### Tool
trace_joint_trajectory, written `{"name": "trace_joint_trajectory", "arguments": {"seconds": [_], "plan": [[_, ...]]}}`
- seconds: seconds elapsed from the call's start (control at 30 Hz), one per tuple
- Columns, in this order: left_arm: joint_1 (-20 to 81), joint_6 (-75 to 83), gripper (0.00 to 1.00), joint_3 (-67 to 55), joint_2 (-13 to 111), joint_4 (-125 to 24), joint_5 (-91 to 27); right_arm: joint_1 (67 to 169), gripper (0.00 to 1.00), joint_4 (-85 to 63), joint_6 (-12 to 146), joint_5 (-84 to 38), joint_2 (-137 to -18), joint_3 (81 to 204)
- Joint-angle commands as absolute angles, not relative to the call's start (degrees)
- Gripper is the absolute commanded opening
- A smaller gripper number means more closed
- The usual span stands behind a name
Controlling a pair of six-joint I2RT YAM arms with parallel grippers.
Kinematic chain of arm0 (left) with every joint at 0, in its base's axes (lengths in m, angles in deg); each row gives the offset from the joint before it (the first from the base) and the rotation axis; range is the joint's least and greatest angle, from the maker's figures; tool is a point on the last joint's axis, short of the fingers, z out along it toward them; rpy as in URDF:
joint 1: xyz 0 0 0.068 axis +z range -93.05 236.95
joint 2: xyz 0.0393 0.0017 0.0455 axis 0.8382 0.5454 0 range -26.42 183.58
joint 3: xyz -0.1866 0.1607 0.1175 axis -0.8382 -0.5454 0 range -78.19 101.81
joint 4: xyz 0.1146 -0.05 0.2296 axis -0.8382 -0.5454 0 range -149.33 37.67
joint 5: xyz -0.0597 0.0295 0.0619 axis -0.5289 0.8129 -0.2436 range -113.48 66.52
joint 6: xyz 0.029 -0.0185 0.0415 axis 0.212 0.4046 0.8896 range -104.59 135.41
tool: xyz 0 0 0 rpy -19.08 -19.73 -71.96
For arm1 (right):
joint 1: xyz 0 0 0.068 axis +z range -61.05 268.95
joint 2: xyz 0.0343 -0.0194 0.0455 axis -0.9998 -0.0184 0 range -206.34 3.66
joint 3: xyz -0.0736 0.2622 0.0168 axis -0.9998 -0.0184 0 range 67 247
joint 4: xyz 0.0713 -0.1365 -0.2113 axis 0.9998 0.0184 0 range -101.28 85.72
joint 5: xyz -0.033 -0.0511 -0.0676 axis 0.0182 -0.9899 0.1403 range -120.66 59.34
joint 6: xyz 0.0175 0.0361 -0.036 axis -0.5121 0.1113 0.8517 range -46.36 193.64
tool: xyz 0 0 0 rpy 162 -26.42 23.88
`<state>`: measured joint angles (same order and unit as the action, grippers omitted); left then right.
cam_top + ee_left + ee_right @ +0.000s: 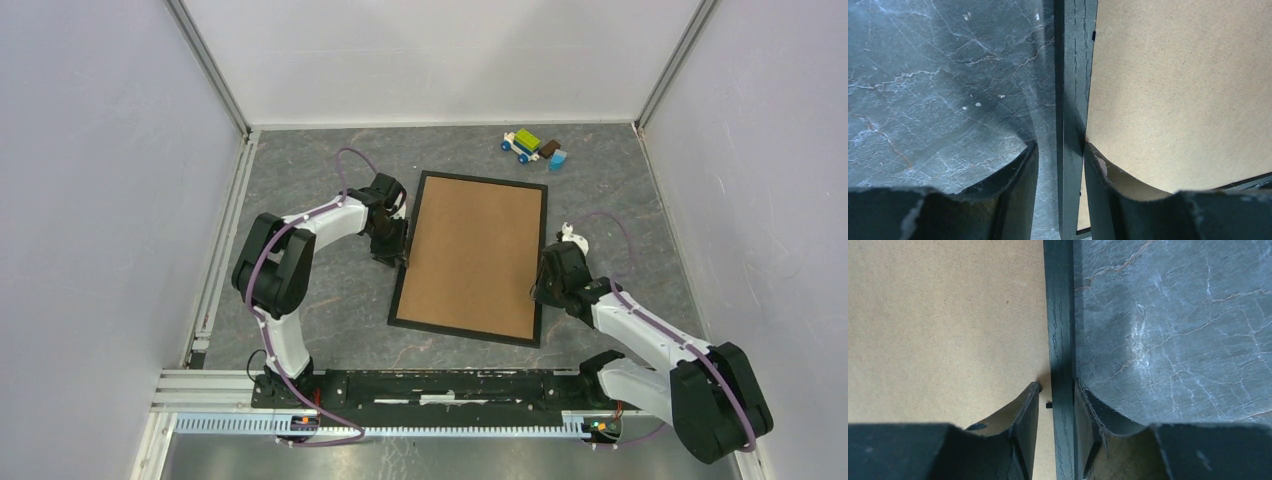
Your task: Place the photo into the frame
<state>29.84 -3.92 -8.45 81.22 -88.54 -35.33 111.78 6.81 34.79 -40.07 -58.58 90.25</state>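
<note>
The black frame (465, 334) lies flat in the middle of the table, and the brown backing board (475, 255) fills its opening. The photo is hidden. My left gripper (395, 255) is open and straddles the frame's left rail (1070, 75). Its inner finger (1098, 175) touches the rail over the board (1178, 85), and the outer finger stands apart from it. My right gripper (538, 290) is open and straddles the right rail (1059, 315). Its outer finger (1088, 410) is against the rail, and a gap remains on the board side (943, 315).
A small toy made of coloured blocks (533, 147) lies at the back right. White walls enclose the grey marbled table (330, 300) on three sides. An aluminium rail (200, 385) runs along the near edge by the arm bases.
</note>
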Motion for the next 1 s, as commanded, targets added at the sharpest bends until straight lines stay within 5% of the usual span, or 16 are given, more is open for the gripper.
{"name": "trace_joint_trajectory", "arguments": {"seconds": [0.0,0.3,0.97], "plan": [[28.02,-2.1,0.46,-11.92,83.77,-89.77,-33.91,113.47,0.4,17.1,37.02,-46.22,-61.73,88.59],[28.02,-1.73,0.46,-11.45,84.25,-90.14,-33.58,103.03,0.42,24.02,56.73,-24.43,-58.04,101.99],[27.94,-1.37,0.45,-11.49,84.26,-90.44,-34.29,101.86,0.3,18.0,56.15,-25.41,-62.65,98.29]]}}
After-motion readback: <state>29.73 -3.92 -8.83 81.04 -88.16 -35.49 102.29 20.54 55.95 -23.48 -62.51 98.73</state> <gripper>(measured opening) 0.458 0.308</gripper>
